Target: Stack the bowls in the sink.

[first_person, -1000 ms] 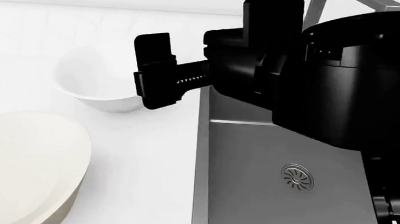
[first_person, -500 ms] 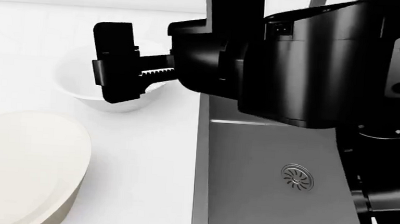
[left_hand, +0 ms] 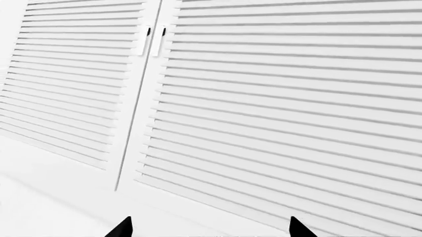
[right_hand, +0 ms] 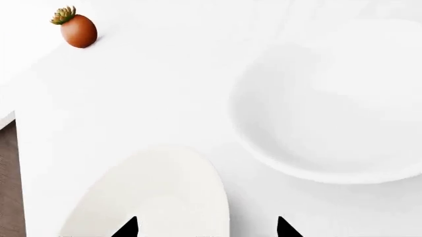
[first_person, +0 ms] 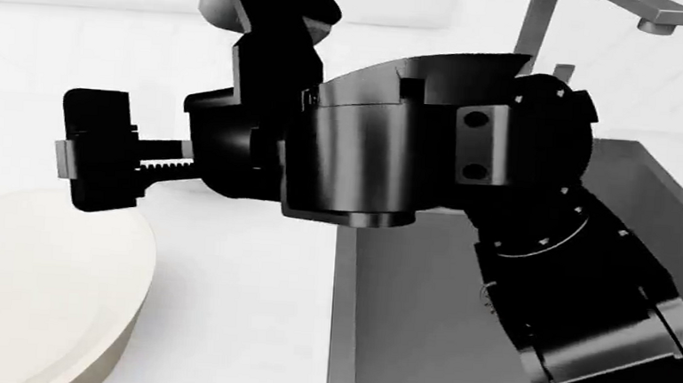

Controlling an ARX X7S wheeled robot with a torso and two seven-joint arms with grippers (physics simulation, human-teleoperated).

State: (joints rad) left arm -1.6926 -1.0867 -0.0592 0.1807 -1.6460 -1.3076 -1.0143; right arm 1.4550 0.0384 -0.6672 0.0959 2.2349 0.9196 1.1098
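Cream bowl point(first_person: 40, 280) sits on the white counter point(first_person: 241, 283) at near left, cut off by the frame edge. Right gripper point(first_person: 95, 154) hangs above it with jaws apart, holding nothing. The arm hides the white bowl point(right_hand: 336, 98) in the head view. Sink point(first_person: 416, 338) lies right, partly covered. Left gripper point(left_hand: 207, 229): tips apart, facing louvred doors point(left_hand: 264, 98).

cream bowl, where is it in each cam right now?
Head view: cream bowl at the lower left, on the white counter, left of the sink.
Right wrist view: bottom centre, beside the white bowl.
Left wrist view: not in it, only louvred cabinet doors.
Shared landmark: the white counter.
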